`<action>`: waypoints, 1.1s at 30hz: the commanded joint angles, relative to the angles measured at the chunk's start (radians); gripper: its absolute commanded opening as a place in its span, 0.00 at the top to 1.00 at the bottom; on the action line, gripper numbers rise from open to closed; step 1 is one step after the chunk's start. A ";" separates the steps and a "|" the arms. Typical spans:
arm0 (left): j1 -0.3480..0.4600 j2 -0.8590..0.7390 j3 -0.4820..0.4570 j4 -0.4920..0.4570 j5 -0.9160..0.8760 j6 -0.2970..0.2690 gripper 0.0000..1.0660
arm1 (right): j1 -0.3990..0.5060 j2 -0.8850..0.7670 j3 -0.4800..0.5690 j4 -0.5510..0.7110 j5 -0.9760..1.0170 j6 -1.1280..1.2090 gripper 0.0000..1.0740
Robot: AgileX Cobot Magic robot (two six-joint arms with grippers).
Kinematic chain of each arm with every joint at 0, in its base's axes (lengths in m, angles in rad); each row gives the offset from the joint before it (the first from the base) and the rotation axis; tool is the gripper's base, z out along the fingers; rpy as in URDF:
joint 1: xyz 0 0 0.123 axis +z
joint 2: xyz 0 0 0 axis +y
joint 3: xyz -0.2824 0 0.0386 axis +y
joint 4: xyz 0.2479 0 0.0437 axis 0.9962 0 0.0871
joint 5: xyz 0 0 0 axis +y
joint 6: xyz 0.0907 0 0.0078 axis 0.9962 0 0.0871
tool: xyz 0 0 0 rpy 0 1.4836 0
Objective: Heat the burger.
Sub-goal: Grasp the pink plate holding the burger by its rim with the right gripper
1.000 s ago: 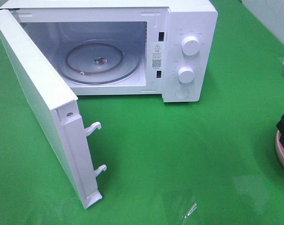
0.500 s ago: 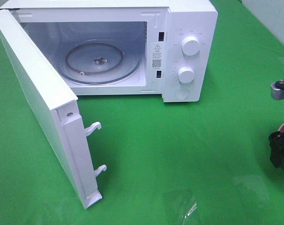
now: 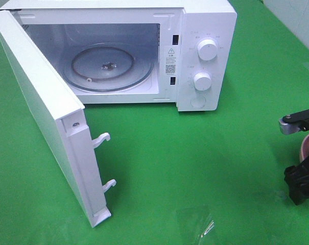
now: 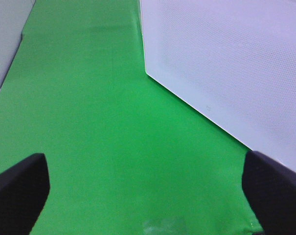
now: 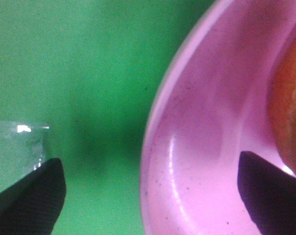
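Observation:
The burger (image 5: 287, 110) shows only as a golden-brown edge in the right wrist view, lying on a pink plate (image 5: 201, 147). In the exterior view the burger is out of frame. Only a sliver of the plate (image 3: 307, 145) shows there, at the right edge. My right gripper (image 3: 301, 182) is open and hangs over the plate's near rim. In its wrist view the right gripper (image 5: 148, 193) has one finger (image 5: 28, 196) over the cloth and the other (image 5: 270, 193) over the plate. My left gripper (image 4: 147, 191) is open and empty, beside the microwave door (image 4: 226, 63).
A white microwave (image 3: 205, 30) stands at the back, its door (image 3: 37, 112) swung wide open toward the front left. A glass turntable (image 3: 108, 69) lies inside. A scrap of clear plastic (image 3: 203, 224) lies on the green cloth (image 3: 195, 153) near the front.
My right gripper has lowered along the right edge of the exterior view, and now covers the near part of the pink plate. The microwave has not moved.

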 commanded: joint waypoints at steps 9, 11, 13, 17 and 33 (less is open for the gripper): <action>0.004 -0.023 0.003 -0.005 -0.012 0.002 0.06 | -0.006 0.068 0.003 -0.008 -0.033 0.011 0.25; 0.004 -0.023 0.003 -0.005 -0.012 0.002 0.06 | -0.006 0.068 0.003 -0.008 -0.030 0.011 0.34; 0.004 -0.023 0.003 -0.005 -0.012 0.002 0.06 | -0.006 0.068 0.003 -0.008 -0.028 0.011 0.45; 0.004 -0.023 0.003 -0.005 -0.012 0.002 0.06 | -0.006 0.068 0.003 -0.009 -0.025 0.011 0.73; 0.004 -0.023 0.003 -0.005 -0.012 0.002 0.06 | -0.006 0.056 -0.024 0.045 -0.010 0.059 1.00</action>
